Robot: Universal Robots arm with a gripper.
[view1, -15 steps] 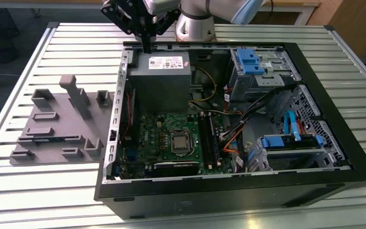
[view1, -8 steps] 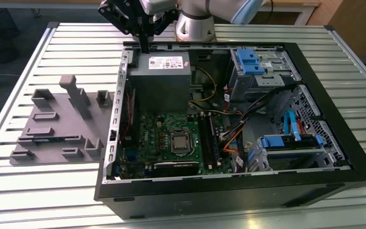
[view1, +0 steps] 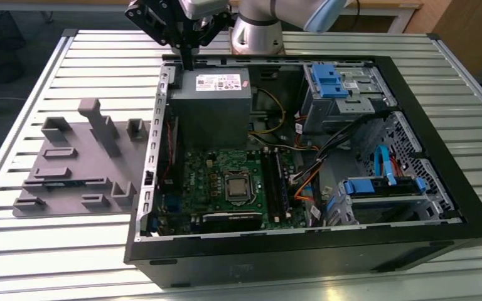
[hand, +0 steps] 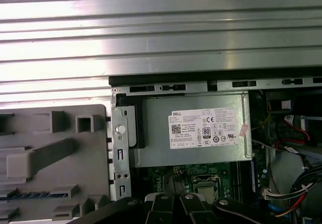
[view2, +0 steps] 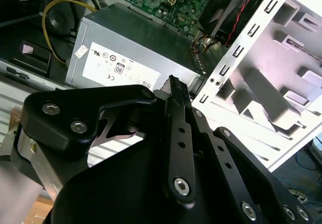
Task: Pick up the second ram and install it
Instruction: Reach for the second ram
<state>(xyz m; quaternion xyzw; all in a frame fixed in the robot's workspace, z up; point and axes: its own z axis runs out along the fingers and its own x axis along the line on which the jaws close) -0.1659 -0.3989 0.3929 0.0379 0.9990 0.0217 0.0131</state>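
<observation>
The second ram (view1: 61, 183) is a thin blue stick lying in a long slot of the grey fixture tray (view1: 73, 166), at the exterior view's left of the open computer case (view1: 442, 157). In the first wrist view the second ram (hand: 30, 195) shows as a blue strip in that tray (hand: 55, 153). My gripper (view1: 188, 63) hangs shut and empty over the case's back edge, just above the grey power supply (view1: 210, 103). It is far from the ram. In the second wrist view its fingertips (view2: 173, 83) meet above the power supply (view2: 136, 48).
The motherboard (view1: 224, 182) with its processor socket and dark memory slots (view1: 273, 182) lies below the power supply. Drive cages with blue clips (view1: 329, 81) and loose cables (view1: 350, 141) occupy the case at the exterior view's right. Everything rests on a slatted metal table (view1: 73, 63).
</observation>
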